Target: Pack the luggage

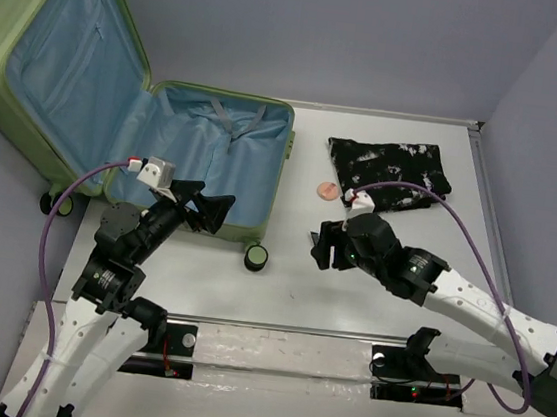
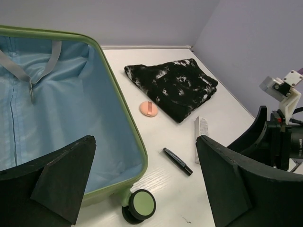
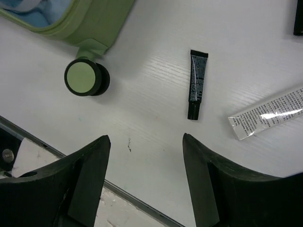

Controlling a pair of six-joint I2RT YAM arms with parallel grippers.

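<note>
1. The luggage (image 1: 280, 174) lies open at the left of the surface. Its blue-lined base is flat and its lid is propped up towards the wall. Nothing loose shows in the base, so the packing looks barely begun.
2. The right pincer (image 3: 147, 139) hovers over the surface with its fingers apart and nothing between them. A small black tube (image 3: 197, 84) lies just ahead, off to one side of the gap rather than centred in it.
3. The tube is slim and lies flat. If the fingers come down off-centre, one is likely to land on it or push it away instead of closing round it.
4. A white tube (image 3: 267, 113) lies near the black one. A wide or skewed closing could nip both, or knock the white one further off.
5. The suitcase wheel (image 3: 83, 78) stands close on the other side. A knock from the arm there could shift the luggage.
6. The left pincer (image 1: 208, 209) hangs fully apart and empty over the near rim of the luggage. The right arm would probably have to cross that spot, so the two could collide.
7. A low carry could catch the green rim and jolt the tube loose.
8. The black-and-white cloth bundle (image 1: 388, 171) and the pink round pad (image 1: 329, 190) also lie outside the luggage.
</note>
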